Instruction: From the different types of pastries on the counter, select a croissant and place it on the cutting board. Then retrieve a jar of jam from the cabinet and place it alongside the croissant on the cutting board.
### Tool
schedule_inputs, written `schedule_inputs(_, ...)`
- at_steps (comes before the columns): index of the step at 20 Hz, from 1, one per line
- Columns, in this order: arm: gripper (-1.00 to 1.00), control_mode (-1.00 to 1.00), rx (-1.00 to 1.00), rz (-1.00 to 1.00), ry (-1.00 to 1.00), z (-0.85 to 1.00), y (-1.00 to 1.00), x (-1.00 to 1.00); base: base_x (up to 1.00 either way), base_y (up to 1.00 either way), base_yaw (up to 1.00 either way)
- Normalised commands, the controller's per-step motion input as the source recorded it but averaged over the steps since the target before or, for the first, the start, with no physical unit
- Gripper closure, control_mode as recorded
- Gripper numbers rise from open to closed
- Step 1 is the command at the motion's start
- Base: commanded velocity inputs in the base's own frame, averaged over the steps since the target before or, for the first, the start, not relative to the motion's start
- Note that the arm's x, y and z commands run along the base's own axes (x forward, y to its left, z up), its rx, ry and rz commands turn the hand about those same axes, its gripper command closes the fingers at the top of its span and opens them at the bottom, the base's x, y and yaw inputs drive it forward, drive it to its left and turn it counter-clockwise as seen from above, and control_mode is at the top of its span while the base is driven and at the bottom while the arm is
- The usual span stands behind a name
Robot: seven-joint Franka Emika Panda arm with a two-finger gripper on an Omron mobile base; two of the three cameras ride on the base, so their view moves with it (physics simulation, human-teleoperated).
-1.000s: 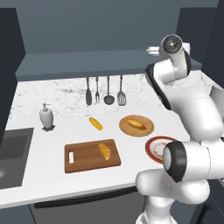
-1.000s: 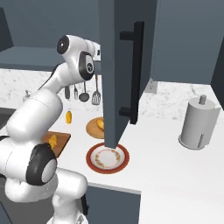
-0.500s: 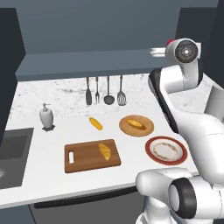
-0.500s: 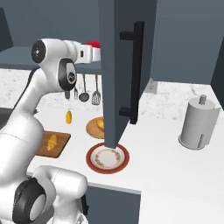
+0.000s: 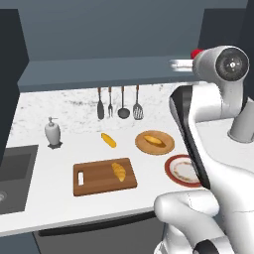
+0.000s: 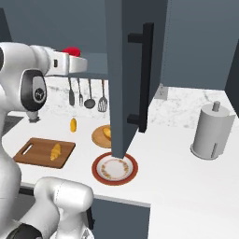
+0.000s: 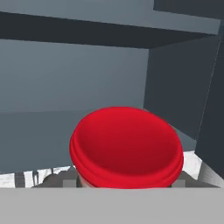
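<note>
Two base views from behind, left and right, looking down at the same counter [image 5: 59,198] and cutting board [image 6: 44,151]. Hand view very near a red lid [image 7: 127,146].

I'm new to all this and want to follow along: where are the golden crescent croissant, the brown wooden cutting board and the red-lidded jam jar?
Golden crescent croissant [image 5: 118,171]: left base view, its middle.
Brown wooden cutting board [image 5: 94,179]: left base view, bare wood.
Red-lidded jam jar [image 7: 126,146]: hand view, lid top.
</note>
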Motion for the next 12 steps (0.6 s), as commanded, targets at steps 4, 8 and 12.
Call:
schedule_inputs(4,1.00,-1.00,0.04,0.08,0.00,0.00,0.47,-1.00,0.00,0.00,0.00)
schedule_inputs(8,1.00,-1.00,0.01,0.12,0.00,0.00,0.53,-1.00,0.00,0.00,0.00)
schedule_inputs(12,1.00,-1.00,0.00,0.14,0.00,0.00,0.56,-1.00,0.00,0.00,0.00)
